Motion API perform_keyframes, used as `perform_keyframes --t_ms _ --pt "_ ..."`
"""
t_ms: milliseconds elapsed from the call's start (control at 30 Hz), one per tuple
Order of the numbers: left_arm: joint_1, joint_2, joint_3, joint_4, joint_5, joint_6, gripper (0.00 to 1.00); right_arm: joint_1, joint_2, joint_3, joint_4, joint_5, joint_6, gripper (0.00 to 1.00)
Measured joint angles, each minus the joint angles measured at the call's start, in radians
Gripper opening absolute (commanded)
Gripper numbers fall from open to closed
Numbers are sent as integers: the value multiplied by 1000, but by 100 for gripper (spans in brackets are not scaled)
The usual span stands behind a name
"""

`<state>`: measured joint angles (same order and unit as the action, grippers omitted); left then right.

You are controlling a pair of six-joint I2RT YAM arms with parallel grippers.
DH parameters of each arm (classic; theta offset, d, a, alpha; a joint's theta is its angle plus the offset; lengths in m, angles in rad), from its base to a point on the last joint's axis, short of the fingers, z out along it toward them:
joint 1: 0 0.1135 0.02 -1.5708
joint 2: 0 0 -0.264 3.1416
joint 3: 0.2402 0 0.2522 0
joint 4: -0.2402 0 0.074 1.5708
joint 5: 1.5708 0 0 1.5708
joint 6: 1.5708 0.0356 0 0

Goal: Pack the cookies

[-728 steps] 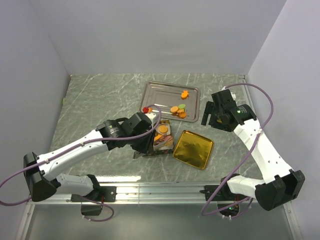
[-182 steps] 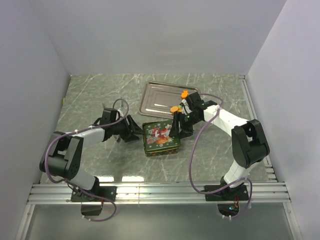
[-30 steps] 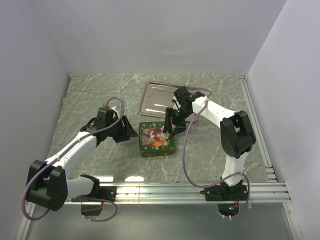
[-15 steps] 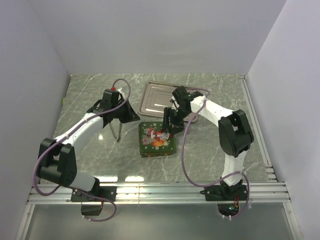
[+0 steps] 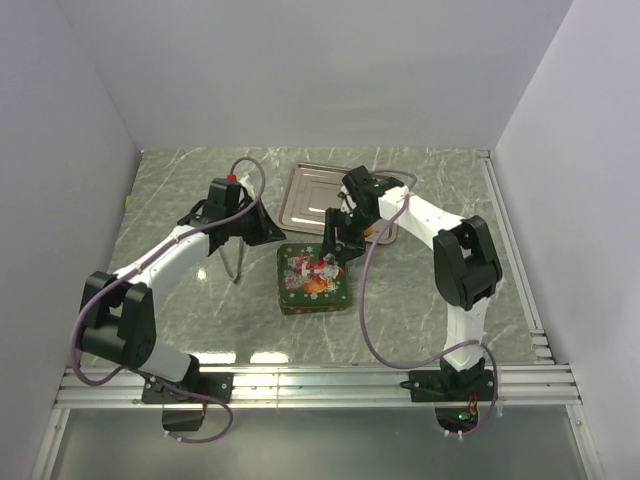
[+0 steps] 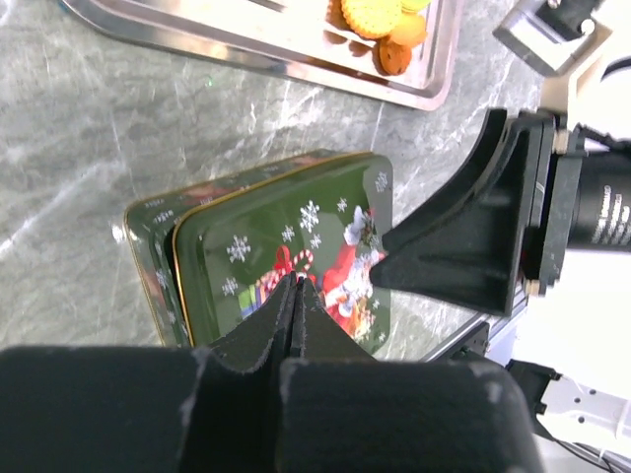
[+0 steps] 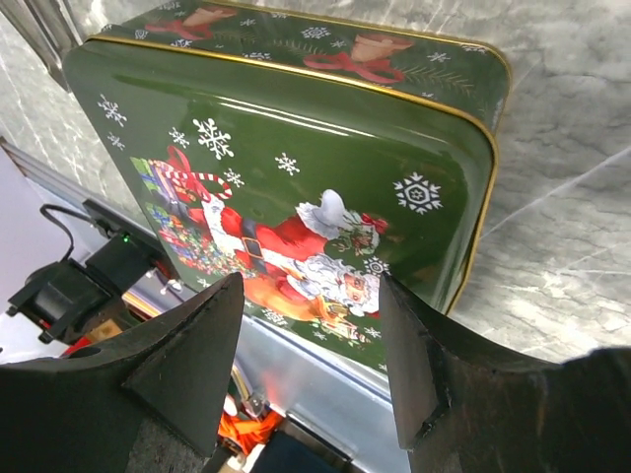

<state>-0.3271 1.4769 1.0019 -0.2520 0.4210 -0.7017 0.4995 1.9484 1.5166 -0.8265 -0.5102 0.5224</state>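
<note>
Change at left fingers (image 6: 268,327): spread beside the tin (image 5: 313,280) a second ago, now pinched shut on nothing and still close to the tin's back left corner. No change at right fingers (image 7: 187,345): spread open at the closed lid (image 7: 296,177), gripping nothing. Reads as closing step about done. Catch: a few cookies (image 6: 375,14) left out on the tray (image 6: 227,20), so packing likely incomplete.

White arm shells (image 5: 160,258) with black joints (image 5: 110,325); purple cables (image 5: 361,310) loop alongside; gripper fingers (image 7: 187,355) are matte black wedges.
</note>
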Motion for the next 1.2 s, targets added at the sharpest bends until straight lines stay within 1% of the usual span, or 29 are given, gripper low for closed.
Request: perform_keyframes --t_ms 167,333,467,500,533,567,667,700,767,800,900,1067,1200 --pt "0 -71 -9 -4 -13 -2 1 -51 -63 -23 -5 18 -8 65" --pt "0 -121 -14 -28 -92 -2 1 -113 -174 -93 8 40 -18 65" --pt "2 -126 -58 -53 -152 -12 1 -116 -184 -169 37 42 -17 64" --pt "2 -126 -76 -61 -163 -17 3 -116 -177 -189 43 42 -14 63" --pt "2 -126 -96 -69 -176 -19 6 -116 -169 -207 51 39 -14 62" --pt "2 -126 -110 -80 -185 -21 7 -115 -158 -217 55 38 -11 61" --pt "2 -126 -129 -120 -235 -28 8 -115 -116 -221 71 39 -6 54" --pt "3 -125 -130 -132 -248 -29 8 -115 -101 -221 79 40 -4 49" --pt "3 -124 -131 -146 -278 -33 8 -115 -86 -221 84 40 0 45" --pt "5 -121 -131 -152 -289 -36 8 -115 -84 -220 88 36 4 42" --pt "5 -92 -132 -154 -304 -42 6 -113 -80 -214 89 26 9 40" --pt "6 -1 -169 -133 -301 -45 4 -107 -68 -201 93 10 17 38" --pt "2 70 -197 -111 -272 -49 4 -90 -50 -171 95 7 26 37"
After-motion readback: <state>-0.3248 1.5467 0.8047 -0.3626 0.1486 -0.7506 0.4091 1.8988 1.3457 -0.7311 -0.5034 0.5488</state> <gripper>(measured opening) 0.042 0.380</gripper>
